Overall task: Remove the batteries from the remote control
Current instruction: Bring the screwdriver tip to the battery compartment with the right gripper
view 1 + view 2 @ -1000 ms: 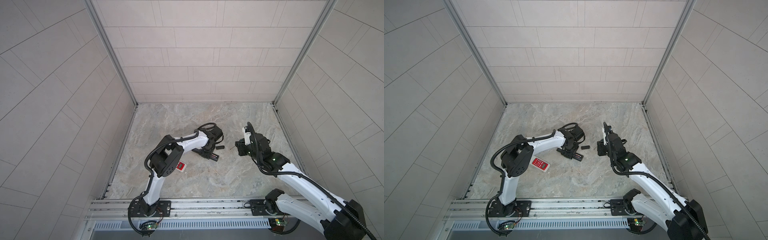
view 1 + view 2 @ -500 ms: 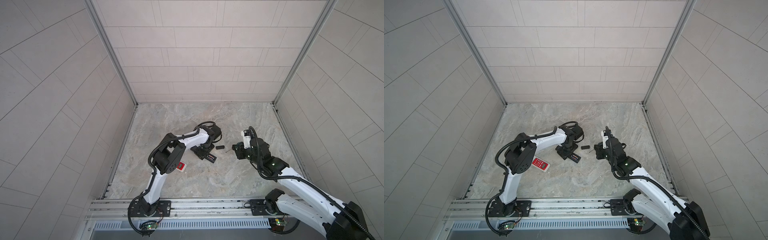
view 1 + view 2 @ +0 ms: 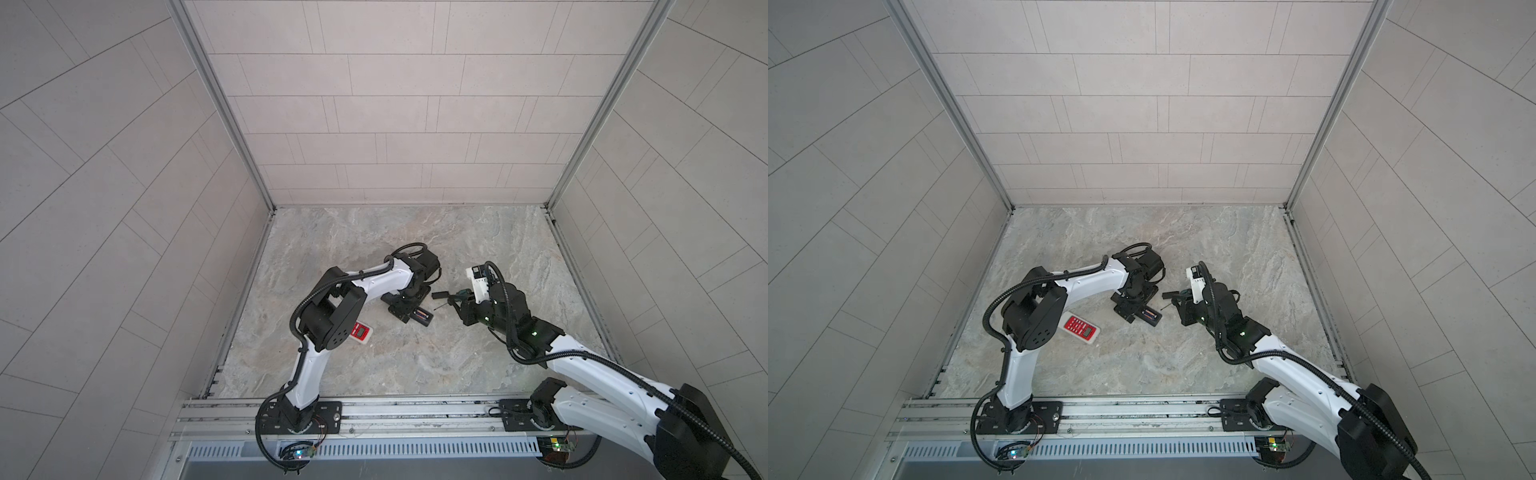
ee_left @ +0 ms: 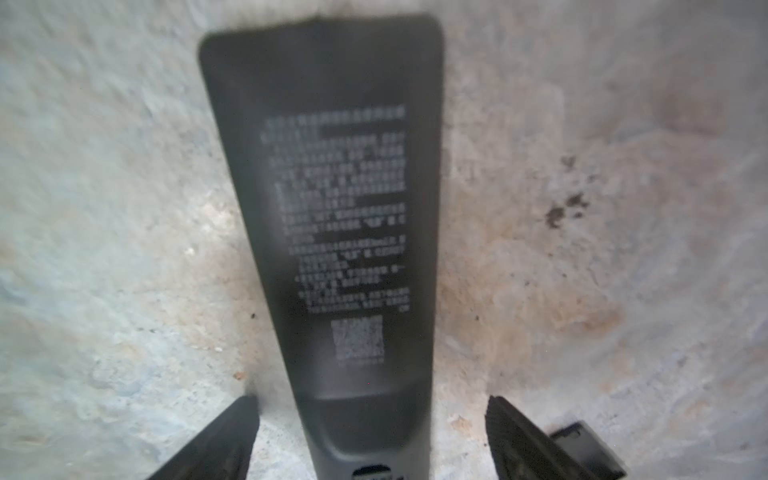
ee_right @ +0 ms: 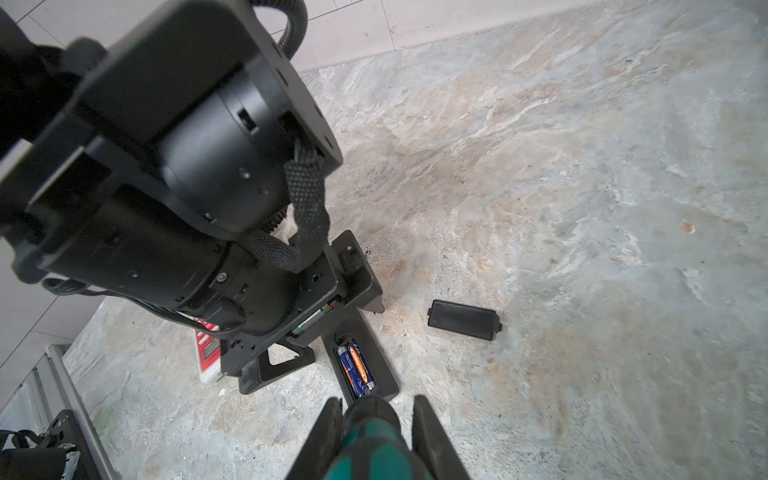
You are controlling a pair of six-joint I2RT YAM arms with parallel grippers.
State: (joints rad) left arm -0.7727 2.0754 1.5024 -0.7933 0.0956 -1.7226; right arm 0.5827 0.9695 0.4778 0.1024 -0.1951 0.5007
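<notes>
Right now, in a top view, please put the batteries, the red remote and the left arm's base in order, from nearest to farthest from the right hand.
1. batteries: just left of the right hand, nearest.
2. red remote: farther left, by the left arm's elbow.
3. left arm's base: at the front, far left, farthest.

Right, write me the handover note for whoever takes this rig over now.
Left pincer: open, astride the black remote, not gripping.
Right pincer: shut on the green-handled screwdriver, near the remote's open bay.
Remote lies face down on the table; two batteries sit in the bay; its cover lies loose beside it.
Done: cover off. Left: lift both batteries out.
</notes>
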